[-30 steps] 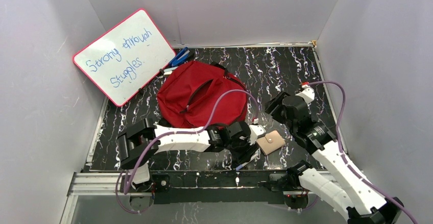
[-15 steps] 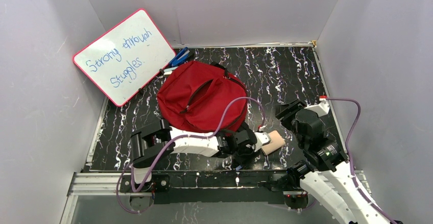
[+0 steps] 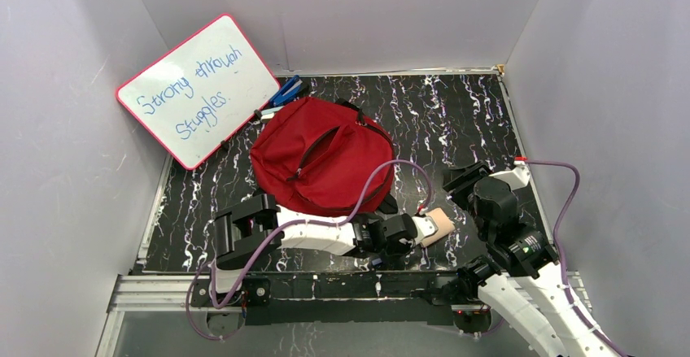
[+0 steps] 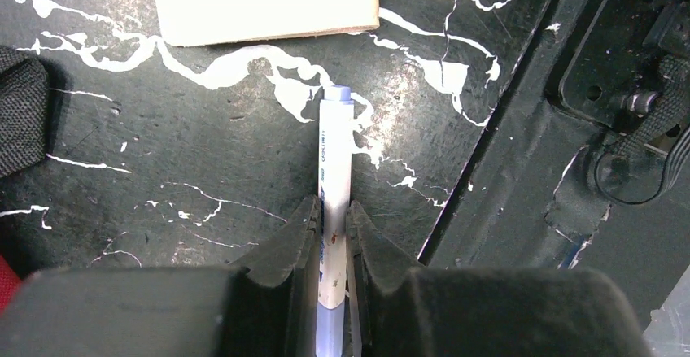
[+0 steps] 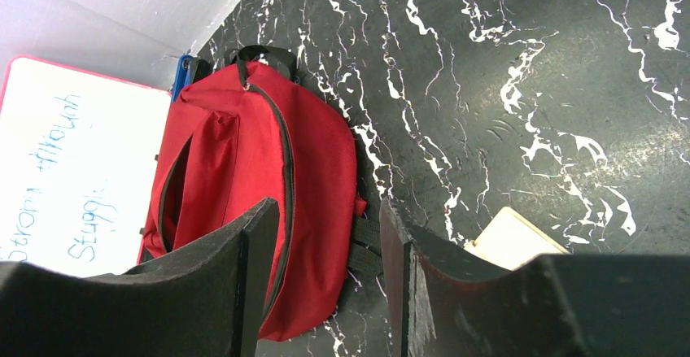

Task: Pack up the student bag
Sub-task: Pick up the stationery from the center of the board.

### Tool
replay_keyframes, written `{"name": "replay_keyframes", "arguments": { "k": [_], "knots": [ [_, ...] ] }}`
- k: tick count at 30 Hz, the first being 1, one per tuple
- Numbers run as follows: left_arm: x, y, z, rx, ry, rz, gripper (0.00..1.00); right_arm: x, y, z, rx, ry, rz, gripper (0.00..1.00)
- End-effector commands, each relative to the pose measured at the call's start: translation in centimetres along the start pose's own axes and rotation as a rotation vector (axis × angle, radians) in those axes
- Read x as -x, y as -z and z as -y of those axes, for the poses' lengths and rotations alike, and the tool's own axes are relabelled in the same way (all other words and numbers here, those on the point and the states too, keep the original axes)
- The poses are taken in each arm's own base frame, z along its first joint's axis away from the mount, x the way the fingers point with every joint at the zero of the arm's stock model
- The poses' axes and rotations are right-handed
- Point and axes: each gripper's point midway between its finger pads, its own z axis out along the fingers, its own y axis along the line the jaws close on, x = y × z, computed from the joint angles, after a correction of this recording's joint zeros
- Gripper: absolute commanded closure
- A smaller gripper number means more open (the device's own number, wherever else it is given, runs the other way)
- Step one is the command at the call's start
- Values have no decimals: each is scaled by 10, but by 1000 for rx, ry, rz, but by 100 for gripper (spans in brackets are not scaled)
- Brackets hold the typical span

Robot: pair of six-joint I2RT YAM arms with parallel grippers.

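Pen (image 4: 334,154), slim white plastic, sits clamped in the low, outstretched left end effector (image 4: 332,227) over the marbled black bench (image 4: 163,170). The right end effector (image 5: 329,235), raised at lower right, gapes open.

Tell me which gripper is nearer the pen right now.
Left. The left gripper has its jaws shut on the pen; the right gripper is open, off past the wallet, clear of it.

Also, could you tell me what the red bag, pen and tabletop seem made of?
The red bag looks like soft matte fabric: it folds and slumps. The pen is probably plastic, its white printed barrel slightly shiny. The tabletop looks hard and glossy, black with white marble-like veining, possibly laminate.
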Motion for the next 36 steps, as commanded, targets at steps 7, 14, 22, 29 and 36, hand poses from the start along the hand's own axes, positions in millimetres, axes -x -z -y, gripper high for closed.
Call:
{"name": "replay_keyframes", "arguments": {
  "k": [7, 14, 22, 29, 36],
  "knots": [
    [20, 43, -57, 158, 156, 66, 100, 14, 5, 2, -23, -22, 46, 37],
    [81, 113, -103, 145, 335, 330, 100, 13, 10, -23, 79, -50, 11, 32],
    [114, 166, -147, 98, 532, 509, 100, -17, 11, -115, 402, -58, -232, 20],
    [121, 181, -147, 67, 540, 543, 100, -48, 6, -143, 543, -76, -370, 19],
    [129, 186, -142, 29, 530, 575, 100, -65, -14, -150, 558, -107, -406, 20]
  ]
}}
